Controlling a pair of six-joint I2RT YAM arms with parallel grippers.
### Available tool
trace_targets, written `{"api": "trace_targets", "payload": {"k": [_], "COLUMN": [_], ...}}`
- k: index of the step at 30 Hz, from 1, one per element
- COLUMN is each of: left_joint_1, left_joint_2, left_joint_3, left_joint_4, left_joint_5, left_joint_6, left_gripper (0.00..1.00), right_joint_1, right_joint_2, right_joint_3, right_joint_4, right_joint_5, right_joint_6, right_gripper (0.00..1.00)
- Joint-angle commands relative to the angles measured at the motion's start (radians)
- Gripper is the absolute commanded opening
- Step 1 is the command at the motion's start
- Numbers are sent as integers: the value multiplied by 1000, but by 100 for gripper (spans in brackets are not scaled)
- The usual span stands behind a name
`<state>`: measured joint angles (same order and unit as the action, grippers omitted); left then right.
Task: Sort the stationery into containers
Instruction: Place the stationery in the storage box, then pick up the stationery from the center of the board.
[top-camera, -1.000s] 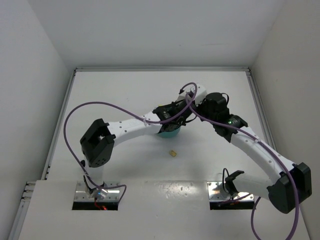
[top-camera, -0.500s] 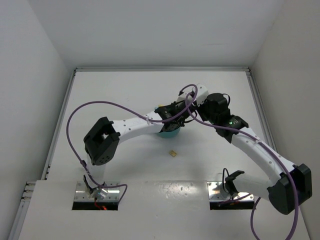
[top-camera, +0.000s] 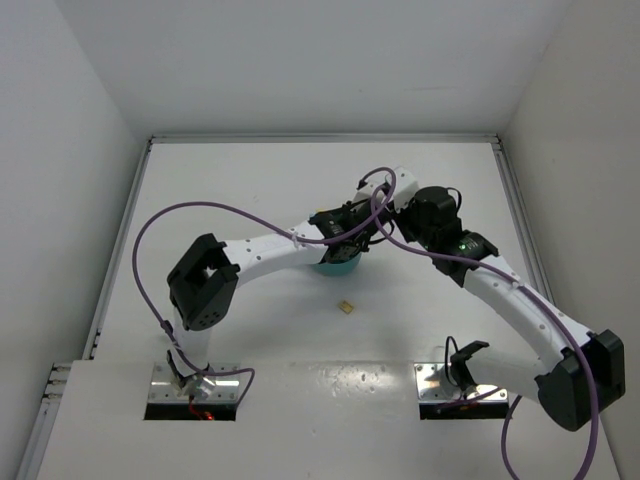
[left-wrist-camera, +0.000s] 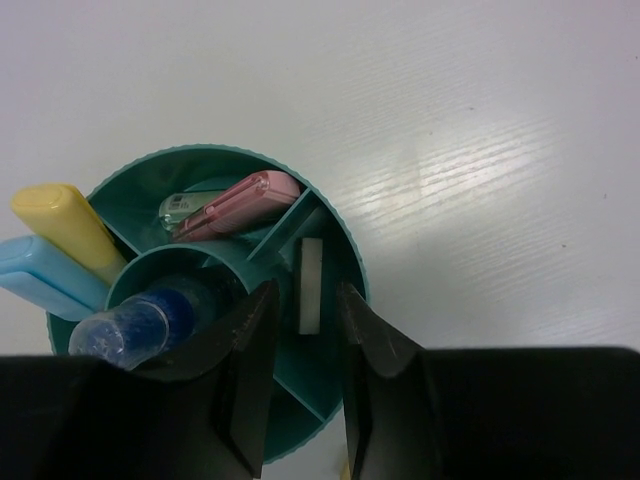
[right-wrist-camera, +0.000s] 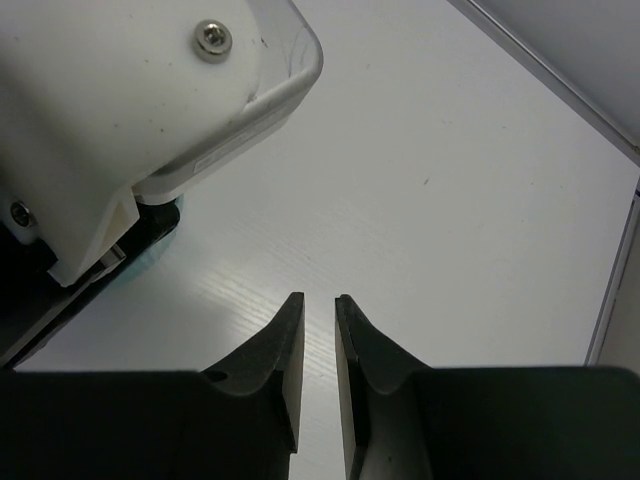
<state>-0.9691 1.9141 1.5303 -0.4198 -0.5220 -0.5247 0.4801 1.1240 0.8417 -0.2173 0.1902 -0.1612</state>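
Observation:
The round teal organiser (left-wrist-camera: 345, 255) sits mid-table under my left gripper (left-wrist-camera: 305, 292); it also shows in the top view (top-camera: 338, 264). It holds a yellow marker (left-wrist-camera: 62, 225), a light-blue marker (left-wrist-camera: 40, 280), a pink pen (left-wrist-camera: 245, 203), a green item (left-wrist-camera: 180, 206) and a clear-blue pen (left-wrist-camera: 140, 325) in the central cup. A pale eraser (left-wrist-camera: 310, 285) lies in an outer compartment, between my open left fingers without touching them. A tan eraser (top-camera: 346, 306) lies on the table in front of the organiser. My right gripper (right-wrist-camera: 317, 300) hovers empty over bare table, with only a narrow gap between its fingers.
The left arm's white wrist housing (right-wrist-camera: 130, 90) fills the upper left of the right wrist view, very close to my right gripper. Only the left wrist is over the organiser. White walls enclose the table (top-camera: 250, 190) at the back and sides.
The left arm's elbow has shifted a little to the right, with its wrist staying over the organiser. The right arm and the tan eraser on the table have barely moved.

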Motion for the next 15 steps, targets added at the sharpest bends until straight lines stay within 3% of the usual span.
{"api": "trace_targets", "payload": {"k": [1, 2, 5, 6, 9, 11, 13, 15], "left_joint_1": [18, 18, 4, -9, -31, -31, -31, -31], "left_joint_2": [-27, -27, -95, -116, -212, -312, -406, -578], "left_joint_3": [28, 28, 19, 19, 5, -45, -106, -224], "left_joint_4": [-19, -19, -19, -19, -19, -19, -10, 16], "left_joint_5": [-18, -18, -29, -29, -29, -29, -42, -91], "left_joint_6": [11, 11, 11, 11, -18, -61, -116, -147], "left_gripper": [35, 35, 14, 2, 0, 0, 0, 1], "right_joint_1": [-6, -6, -6, -6, -6, -6, -6, -6], "right_joint_2": [-33, -33, -44, -61, -125, -177, -202, -213], "right_joint_3": [7, 7, 7, 7, -3, -15, -26, -38], "right_joint_4": [64, 64, 64, 64, 74, 61, -29, -174], "right_joint_5": [-14, -14, -3, 18, 83, 72, -7, -257], "right_joint_6": [0, 0, 0, 0, -41, -81, -113, -182], "right_gripper": [19, 19, 19, 19, 19, 29, 51, 63]}}
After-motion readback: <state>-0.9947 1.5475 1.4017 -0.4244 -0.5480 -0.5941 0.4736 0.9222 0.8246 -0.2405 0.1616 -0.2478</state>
